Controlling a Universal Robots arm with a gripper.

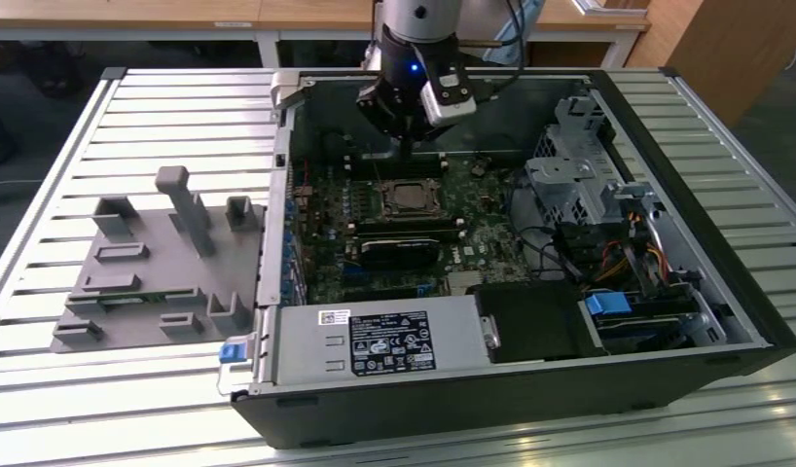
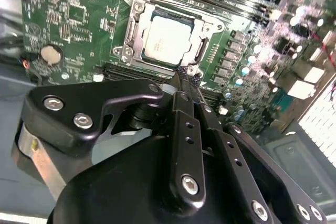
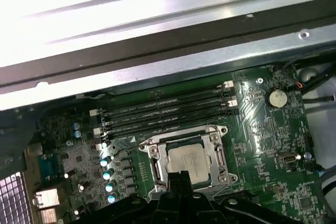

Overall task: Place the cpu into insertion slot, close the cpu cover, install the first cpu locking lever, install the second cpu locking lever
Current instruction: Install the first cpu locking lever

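Slatted surface (image 1: pixel 177 97) holds open case (image 1: pixel 502 409); mid-frame cpu (image 1: pixel 405 197) sits under cpu cover (image 2: pixel 135 30), claw (image 2: pixel 181 78) closed, empty, presumably for pressing.

The arm (image 1: pixel 417 19) is a silver-grey tube ending in a black wrist section with a small blue light (image 1: pixel 413 67). A pale grey camera box (image 1: pixel 448 100) is bolted to its side and dark cables (image 1: pixel 513 24) run beside it. In the second wrist view the gripper (image 2: pixel 181 80) is matte black, with rounded linkage plates (image 2: pixel 68 111) fastened by silver screws (image 2: pixel 53 103) and two narrow finger bars (image 2: pixel 179 129) dotted with small holes.
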